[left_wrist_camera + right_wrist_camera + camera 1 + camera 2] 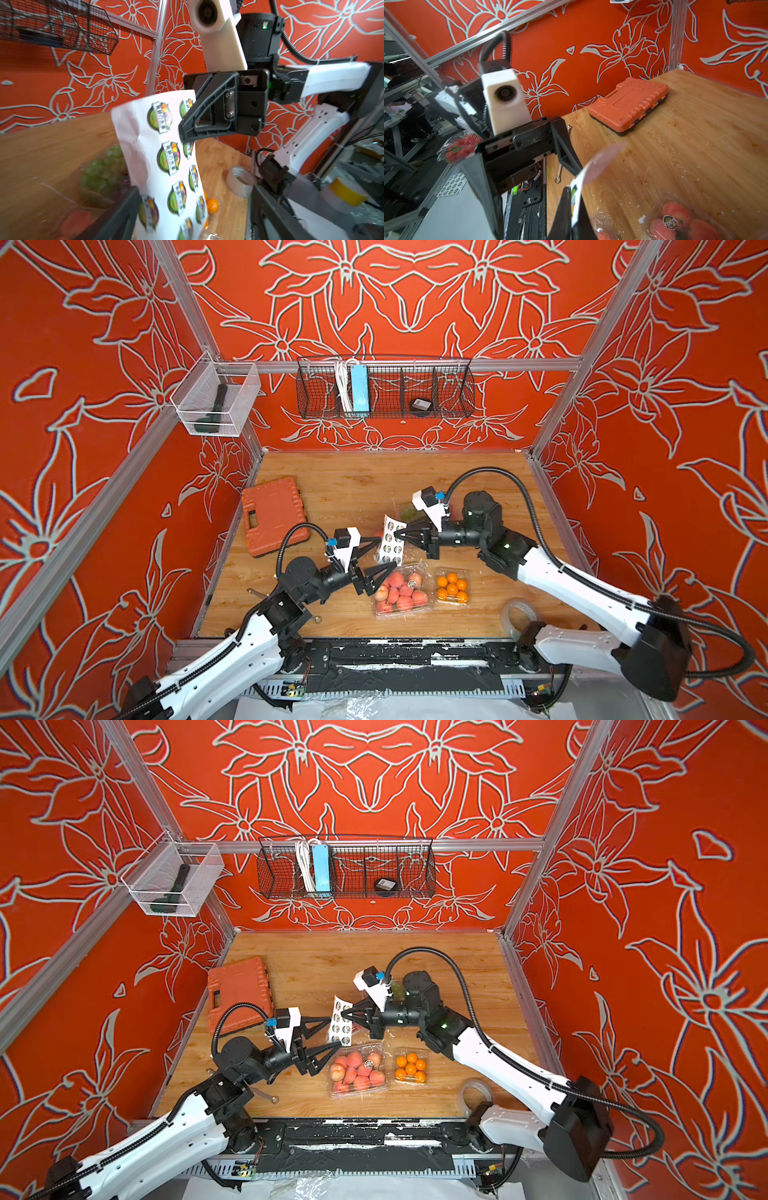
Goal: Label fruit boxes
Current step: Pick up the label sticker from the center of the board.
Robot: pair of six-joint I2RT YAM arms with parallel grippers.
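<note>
Right tool (398,535), closed on one edge of the upright sticker sheet (390,545); left tool (384,552), jaws wide apart at the sheet's opposite side, gripping nothing; large peach punnet (401,593) on the worktop (353,489) near both tools, toward the robot; orange punnet (453,588) just beside it; grape punnet (409,512) partly hidden behind the right tool.

The white-shelled arms (232,659) have black joints (301,572), ribbed black cables (487,468) and white wrist-camera housings (428,502).
</note>
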